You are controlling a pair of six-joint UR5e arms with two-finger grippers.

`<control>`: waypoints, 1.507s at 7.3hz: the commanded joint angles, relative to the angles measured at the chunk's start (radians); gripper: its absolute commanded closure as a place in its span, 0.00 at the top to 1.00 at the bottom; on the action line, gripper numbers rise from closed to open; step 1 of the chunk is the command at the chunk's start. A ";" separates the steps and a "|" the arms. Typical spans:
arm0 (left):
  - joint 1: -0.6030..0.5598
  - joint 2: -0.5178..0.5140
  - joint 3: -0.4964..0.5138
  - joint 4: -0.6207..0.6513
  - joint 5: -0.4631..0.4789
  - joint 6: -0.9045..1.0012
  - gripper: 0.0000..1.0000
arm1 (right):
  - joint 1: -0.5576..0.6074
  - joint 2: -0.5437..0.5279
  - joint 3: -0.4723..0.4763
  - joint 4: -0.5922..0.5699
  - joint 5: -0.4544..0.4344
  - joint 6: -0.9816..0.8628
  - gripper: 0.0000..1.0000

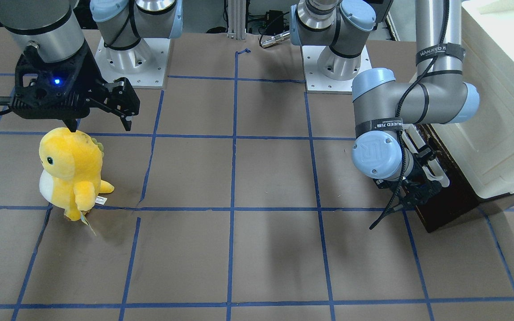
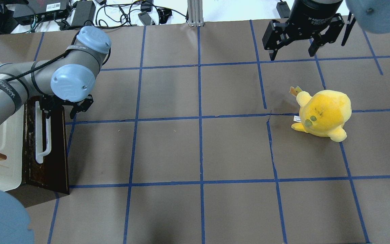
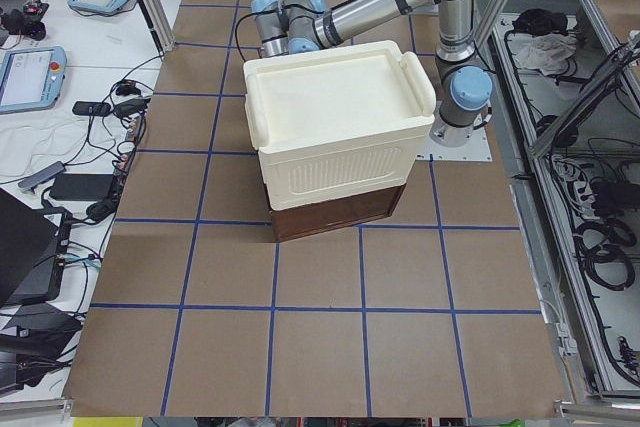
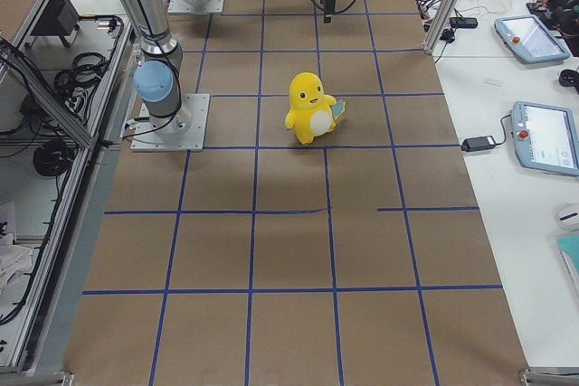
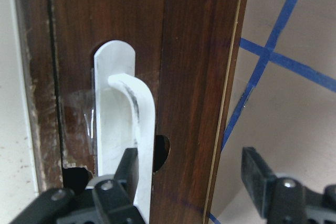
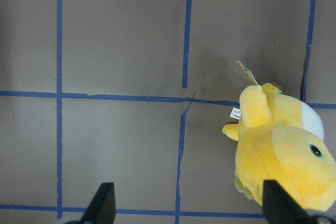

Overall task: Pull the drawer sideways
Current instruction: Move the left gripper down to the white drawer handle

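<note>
Counts: two arms, two grippers, one drawer, one white bar handle, one cream box, one plush toy.

Clock positions below are read from the overhead view.

The drawer [image 2: 51, 152] sits at 9 o'clock on the surface [image 2: 168, 145], at its edge. Its dark brown front faces the middle of the surface. It lies beneath the cream-white box [image 3: 335, 117], which overhangs it in the exterior left view. The single handle [image 2: 41, 135] runs lengthwise along the front.

The left gripper [image 5: 191, 169] is at the 12 o'clock end of the handle. The wrist view shows it spread wide, and the bar stands between the two fingers. One finger [image 5: 128, 163] sits just beside the bar, over the white base plate. I cannot tell whether it touches the bar. The other finger is well apart from it, out past the drawer's edge and over the brown surface. The gripper is not closed on anything.

The right gripper [image 2: 291, 54] is at about 1 o'clock, hanging above the surface. Its jaws are wide apart and it holds nothing. A blue light shows on its housing in the front-facing view.

The plush toy [image 2: 323, 113] is yellow with a white belly. It stands upright at 3 o'clock, near the right gripper and at 5 o'clock from it. The two are not touching. A small tag hangs from the toy.

The surface is brown and marked with one grid of blue tape lines.
</note>
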State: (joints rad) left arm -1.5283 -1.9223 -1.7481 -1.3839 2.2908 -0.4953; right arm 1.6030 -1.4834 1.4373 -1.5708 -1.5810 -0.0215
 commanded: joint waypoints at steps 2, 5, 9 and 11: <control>0.014 0.005 -0.002 -0.014 0.002 -0.006 0.74 | 0.000 0.000 0.000 0.000 0.001 0.000 1.00; 0.014 0.000 -0.005 -0.017 0.001 -0.006 0.74 | 0.000 0.000 0.000 0.000 0.001 0.000 1.00; 0.016 0.003 -0.011 -0.043 0.002 -0.006 0.67 | 0.000 0.000 0.000 0.000 -0.001 0.000 1.00; 0.016 0.013 -0.011 -0.056 0.004 -0.006 0.67 | 0.000 0.000 0.000 0.000 0.001 0.000 1.00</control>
State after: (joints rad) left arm -1.5125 -1.9136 -1.7594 -1.4307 2.2943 -0.5018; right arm 1.6030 -1.4834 1.4373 -1.5708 -1.5804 -0.0216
